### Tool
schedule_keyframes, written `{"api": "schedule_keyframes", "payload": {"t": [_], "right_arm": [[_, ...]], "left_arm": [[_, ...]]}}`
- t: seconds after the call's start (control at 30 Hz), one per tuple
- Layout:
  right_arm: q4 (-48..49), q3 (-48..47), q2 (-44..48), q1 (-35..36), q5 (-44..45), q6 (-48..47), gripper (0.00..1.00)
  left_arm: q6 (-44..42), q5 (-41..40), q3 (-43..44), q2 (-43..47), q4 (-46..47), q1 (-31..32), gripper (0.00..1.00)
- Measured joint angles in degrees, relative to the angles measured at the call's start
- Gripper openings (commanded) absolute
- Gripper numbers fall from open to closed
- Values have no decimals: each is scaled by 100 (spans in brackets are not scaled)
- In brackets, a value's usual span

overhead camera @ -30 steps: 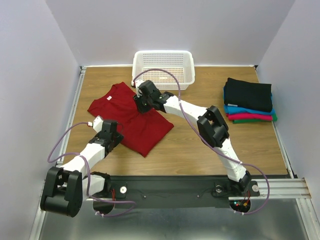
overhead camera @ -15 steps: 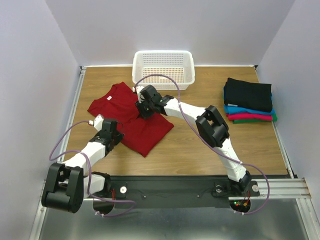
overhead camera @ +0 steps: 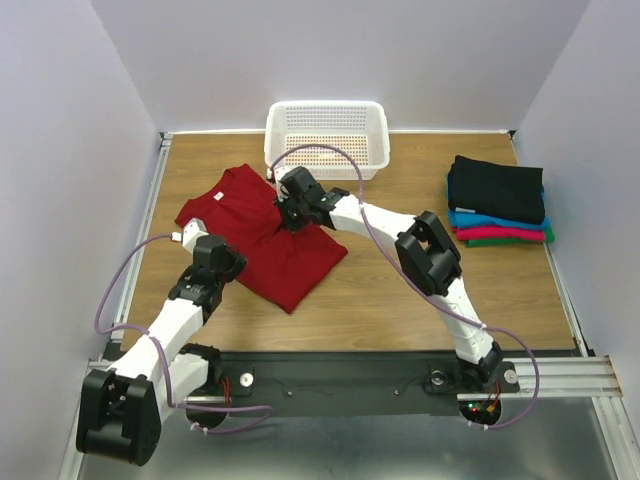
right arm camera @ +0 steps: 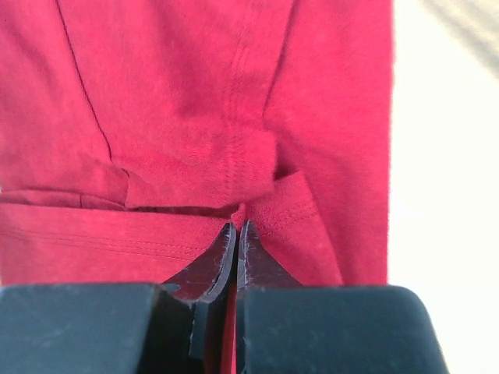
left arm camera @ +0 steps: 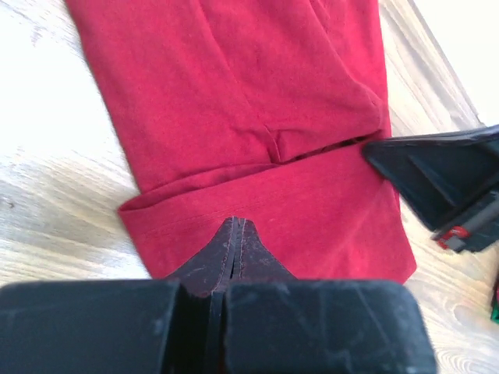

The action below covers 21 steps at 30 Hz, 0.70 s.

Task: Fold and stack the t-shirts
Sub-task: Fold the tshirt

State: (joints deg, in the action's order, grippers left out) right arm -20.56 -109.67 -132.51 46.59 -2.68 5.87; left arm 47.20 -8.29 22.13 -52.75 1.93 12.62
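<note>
The dark red t-shirt (overhead camera: 265, 235) lies spread on the left half of the counter (overhead camera: 400, 290), partly folded, one layer doubled over another, with a sleeve reaching toward the left edge. At its far edge it is just in front of the white basket (overhead camera: 327, 130).

The left gripper (left arm camera: 235, 226) is at the shirt's near-left edge. Its jaws are pressed together with the tips raised above the shirt; no cloth is caught between them.

The right gripper (right arm camera: 236, 228) is down on the shirt's far part, near the basket. Its jaws are closed and pinch a small pucker of red cloth, and the fabric gathers toward the tips.

The folded t-shirts (overhead camera: 500, 200) are stacked at the right of the counter, well apart from the red one: black on top, then blue, magenta and green edges showing beneath. Neither gripper is near that stack.
</note>
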Motion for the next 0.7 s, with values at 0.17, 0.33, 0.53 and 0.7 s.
{"api": "schedule_keyframes", "payload": {"t": [0.17,0.33,0.53,0.7], "right_arm": [[0,0,236,0,297,90,0],[9,0,402,0,739,256,0],[4,0,372,-2,769,201,18],[9,-22,170,0,804,149,50]], "left_arm": [[26,-125,13,0,-271,0,0],[94,-142,13,-175,-354,0,0],[114,-133,13,-446,-343,0,21],[146,-136,13,-693,-341,0,41]]}}
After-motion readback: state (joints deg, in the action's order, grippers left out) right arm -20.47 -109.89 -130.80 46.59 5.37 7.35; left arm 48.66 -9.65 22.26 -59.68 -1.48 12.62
